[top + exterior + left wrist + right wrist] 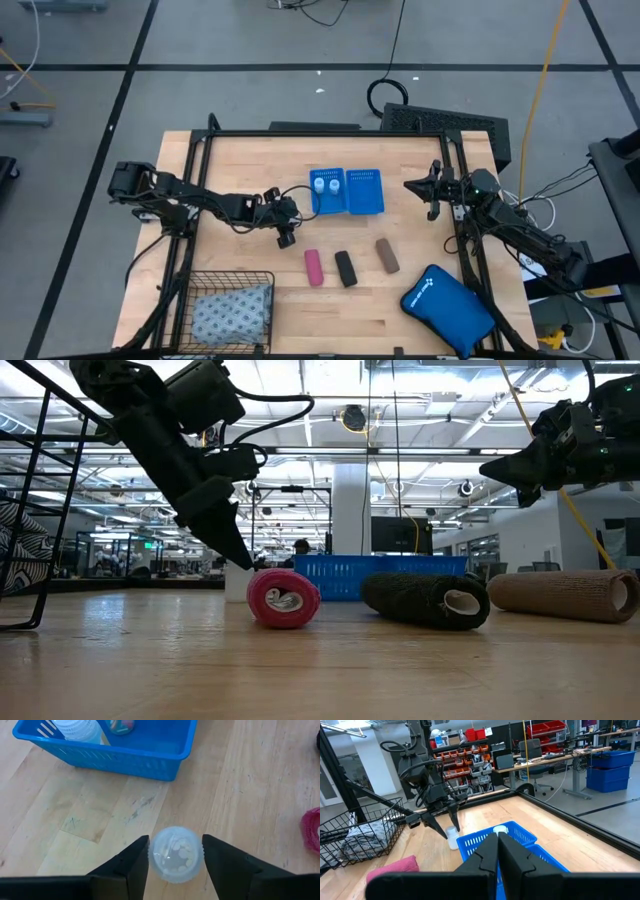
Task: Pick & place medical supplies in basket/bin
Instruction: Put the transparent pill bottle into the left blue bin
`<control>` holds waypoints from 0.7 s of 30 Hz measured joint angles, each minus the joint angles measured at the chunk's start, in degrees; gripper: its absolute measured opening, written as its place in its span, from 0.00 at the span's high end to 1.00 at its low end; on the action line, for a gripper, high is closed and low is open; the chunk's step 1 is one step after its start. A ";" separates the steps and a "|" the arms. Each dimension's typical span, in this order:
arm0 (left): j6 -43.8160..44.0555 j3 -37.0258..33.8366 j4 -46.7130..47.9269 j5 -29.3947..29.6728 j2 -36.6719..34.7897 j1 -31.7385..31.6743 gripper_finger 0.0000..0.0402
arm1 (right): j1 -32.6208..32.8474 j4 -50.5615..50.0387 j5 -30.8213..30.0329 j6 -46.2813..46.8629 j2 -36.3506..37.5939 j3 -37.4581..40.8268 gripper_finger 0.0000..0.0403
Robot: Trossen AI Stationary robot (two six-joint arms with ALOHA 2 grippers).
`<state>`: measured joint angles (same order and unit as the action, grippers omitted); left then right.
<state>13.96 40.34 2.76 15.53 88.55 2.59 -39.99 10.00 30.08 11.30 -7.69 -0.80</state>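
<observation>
The room is a wide workshop with a grey floor [250, 35] crossed by dark lines. Rows of strip lights [420, 400] run under the ceiling, and a white pillar [351, 510] stands behind the table. Shelves of red and orange bins [470, 750] line the far side, beside workbenches with blue crates [610, 770].

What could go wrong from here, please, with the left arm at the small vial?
1. The left gripper has its jaws around the white vial; the round vial could slip or tip if they close off-centre.
2. The blue tray already holds two vials in one compartment, so a drop there could knock them.
3. The pink roll lies close by and could be nudged.
</observation>
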 joint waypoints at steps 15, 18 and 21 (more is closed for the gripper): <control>0.10 0.00 -0.02 0.02 0.00 0.00 0.55 | 0.00 0.00 0.00 0.00 0.00 0.01 0.99; 0.13 0.00 0.00 0.02 0.00 0.02 0.52 | 0.02 0.00 -0.01 0.01 0.00 0.01 0.99; 0.14 0.00 0.00 0.02 0.00 0.01 0.51 | 0.00 0.00 -0.01 0.01 -0.01 0.00 0.99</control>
<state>14.10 40.34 2.76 15.55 88.55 2.60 -39.99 10.00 30.06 11.31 -7.70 -0.80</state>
